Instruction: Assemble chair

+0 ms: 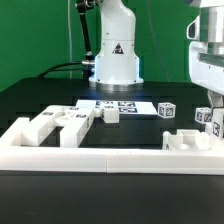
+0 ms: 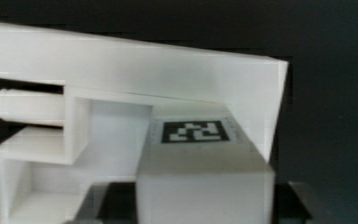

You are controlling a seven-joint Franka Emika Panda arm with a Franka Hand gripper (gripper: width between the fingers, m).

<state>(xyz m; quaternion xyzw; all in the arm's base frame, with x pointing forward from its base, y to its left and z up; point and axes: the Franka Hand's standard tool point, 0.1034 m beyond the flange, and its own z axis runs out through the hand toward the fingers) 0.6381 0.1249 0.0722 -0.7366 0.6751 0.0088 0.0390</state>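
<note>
Exterior view's right: arm (image 1: 207,50) points down; fingers (image 2: 108,203) clamp tagged chair piece (image 2: 202,165).

At the exterior view's right edge my gripper (image 1: 211,100) hangs low, jaws closed on a white tagged chair piece (image 1: 204,118) close above the black table (image 1: 150,130). Toward the exterior view's left lie several loose white chair parts (image 1: 60,122), with 1 small tagged cube (image 1: 110,116) just beside them. A 2nd cube (image 1: 167,110) sits near the marker board (image 1: 120,104). The long white rail (image 1: 100,160) runs across the front, and my base (image 1: 115,60) stands behind.
</note>
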